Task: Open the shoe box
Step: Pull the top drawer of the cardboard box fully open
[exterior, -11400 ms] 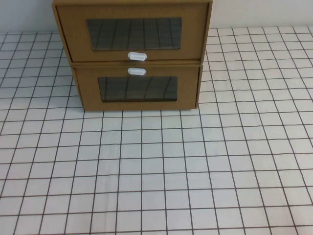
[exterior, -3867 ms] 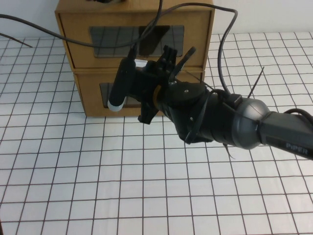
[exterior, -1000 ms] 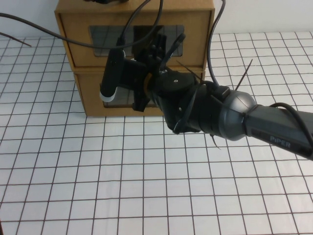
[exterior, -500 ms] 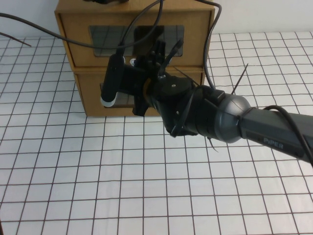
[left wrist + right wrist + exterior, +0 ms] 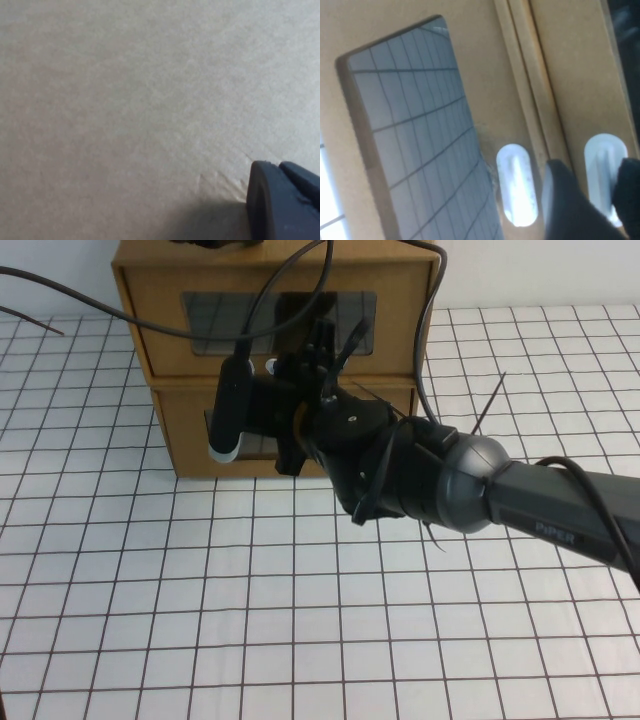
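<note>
While the right gripper (image 5: 594, 172) is straddling, jaws apart, one white handle (image 5: 605, 155) on the shoe box (image 5: 570, 75) front, I am fearing a shallow pinch slipping off, or the light box dragging forward whole. The left gripper (image 5: 282, 205) is hanging near plain cardboard.

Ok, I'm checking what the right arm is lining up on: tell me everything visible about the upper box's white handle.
The upper box's handle is a small white oval tab, plastic-looking, set low on the brown cardboard front, just above the seam and the lower box's matching tab. The right gripper straddles it, fingers open on either side; contact is unclear. The left gripper is elsewhere, close against plain cardboard.
</note>
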